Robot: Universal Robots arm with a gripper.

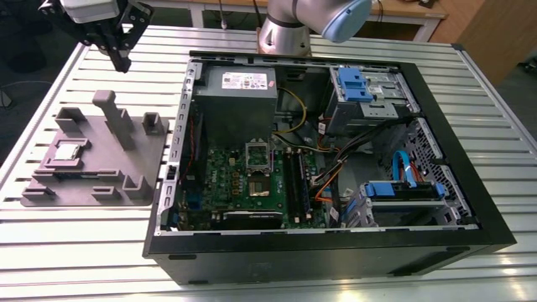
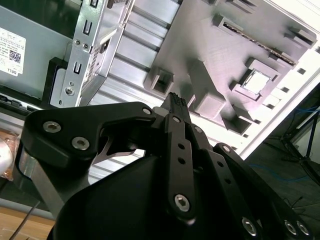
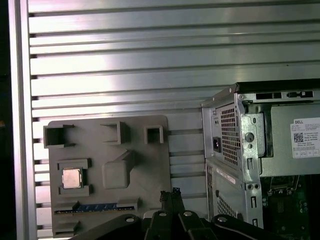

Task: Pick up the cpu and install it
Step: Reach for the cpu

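Claw (image 1: 124, 63) hangs empty, fingers pinched together, well above the grey plate (image 1: 84, 196), where the cpu (image 1: 67, 153) lies flat and recessed beside the plate's tall post (image 1: 113, 116); an off-centre descent could clip that post or cock the chip.

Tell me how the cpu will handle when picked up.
The cpu looks thin, flat and rigid, so probably no flexing or rolling. Its shiny metal top may be slippery. Walls on the grey plate flank it, so pushing sideways likely jams.
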